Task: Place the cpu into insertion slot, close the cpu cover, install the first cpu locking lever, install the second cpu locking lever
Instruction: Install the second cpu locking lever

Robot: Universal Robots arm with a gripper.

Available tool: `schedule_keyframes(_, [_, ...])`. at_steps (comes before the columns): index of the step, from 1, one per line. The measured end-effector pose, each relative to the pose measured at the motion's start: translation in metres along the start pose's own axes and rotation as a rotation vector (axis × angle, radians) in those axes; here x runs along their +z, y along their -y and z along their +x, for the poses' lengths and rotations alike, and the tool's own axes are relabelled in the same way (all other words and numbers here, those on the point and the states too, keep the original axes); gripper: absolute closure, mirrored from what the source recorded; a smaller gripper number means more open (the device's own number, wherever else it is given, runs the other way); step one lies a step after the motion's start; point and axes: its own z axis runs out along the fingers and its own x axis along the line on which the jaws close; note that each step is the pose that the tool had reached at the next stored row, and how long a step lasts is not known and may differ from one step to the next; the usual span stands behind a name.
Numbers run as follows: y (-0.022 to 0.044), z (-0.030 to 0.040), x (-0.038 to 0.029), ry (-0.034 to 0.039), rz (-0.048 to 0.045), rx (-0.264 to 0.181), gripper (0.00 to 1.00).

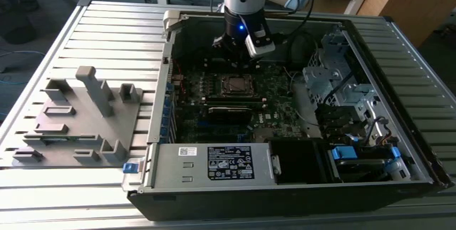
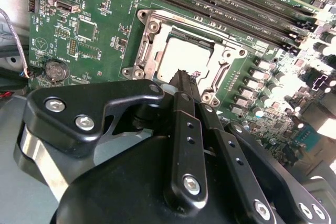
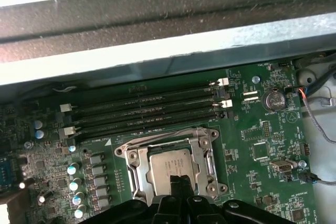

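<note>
The open computer case (image 1: 299, 112) lies on the slatted table (image 1: 78, 32), the gripper (image 2: 185, 78) hovering with fingers pressed together, empty, over the cpu (image 3: 170, 162) seated in the insertion slot (image 3: 137, 174). The cpu cover (image 3: 168, 139) looks down around it. Pressing off-centre could scrape the chip or skid off a lever.

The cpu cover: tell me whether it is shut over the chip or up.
Shut: the cpu cover lies flat around the cpu, whose silver top shows through its window.
</note>
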Motion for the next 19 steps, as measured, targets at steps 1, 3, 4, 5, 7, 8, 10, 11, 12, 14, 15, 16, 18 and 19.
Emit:
schedule_keyframes(1, [0.0000,0.0000,-0.0003,0.0001,-0.0003,0.000,0.90])
schedule_keyframes(3, [-0.0001,-0.0001,-0.0004,0.0003,-0.0007,0.000,0.90])
schedule_keyframes(4, [-0.0001,-0.0001,-0.0004,0.0003,-0.0008,0.000,0.90])
schedule_keyframes(5, [0.0001,-0.0001,-0.0005,0.0003,-0.0005,0.000,0.90])
schedule_keyframes(7, [0.0014,-0.0004,-0.0005,0.0001,-0.0004,0.000,0.90])
schedule_keyframes(8, [0.0025,-0.0005,-0.0005,0.0002,-0.0005,0.000,0.90])
schedule_keyframes(10, [0.0052,-0.0011,-0.0004,0.0002,-0.0004,0.000,0.90])
schedule_keyframes(11, [0.0068,-0.0014,-0.0004,0.0002,-0.0004,0.000,0.90])
schedule_keyframes(12, [0.0083,-0.0017,-0.0004,0.0002,-0.0005,0.000,0.90])
schedule_keyframes(14, [0.0115,-0.0022,-0.0003,0.0002,-0.0005,0.000,0.90])
schedule_keyframes(15, [0.0130,-0.0025,-0.0003,0.0002,-0.0006,0.000,0.90])
schedule_keyframes(16, [0.0146,-0.0028,-0.0003,0.0002,-0.0005,0.000,0.90])
schedule_keyframes(18, [0.0181,-0.0035,-0.0002,0.0002,-0.0006,0.000,0.90])
schedule_keyframes(19, [0.0196,-0.0038,-0.0002,0.0002,-0.0006,0.000,0.90])
